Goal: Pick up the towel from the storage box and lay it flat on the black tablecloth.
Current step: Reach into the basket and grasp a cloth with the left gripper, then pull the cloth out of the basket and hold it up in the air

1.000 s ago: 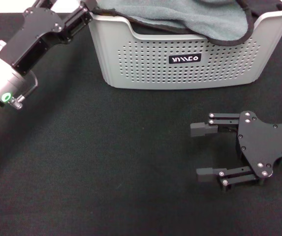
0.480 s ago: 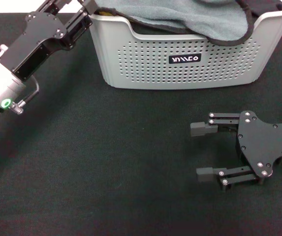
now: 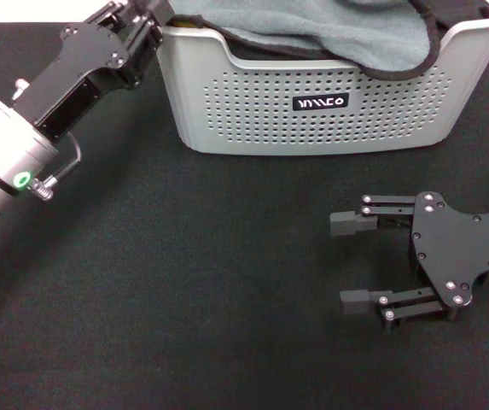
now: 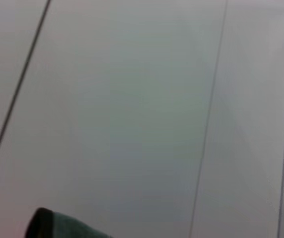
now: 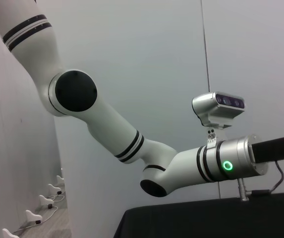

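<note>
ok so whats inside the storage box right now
The towel lies bunched inside the storage box, one black-edged fold draped over the front rim. The left gripper is at the box's left corner. Anything under the towel is covered.

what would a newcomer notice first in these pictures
The grey perforated basket at the far edge of the black cloth draws the eye first, with a grey-green towel heaped in it and spilling over the rim. Next is the left tool, reaching in at the basket's left corner by the towel's edge. The right tool hangs above the cloth in front of the basket, fingers spread apart and empty.
</note>
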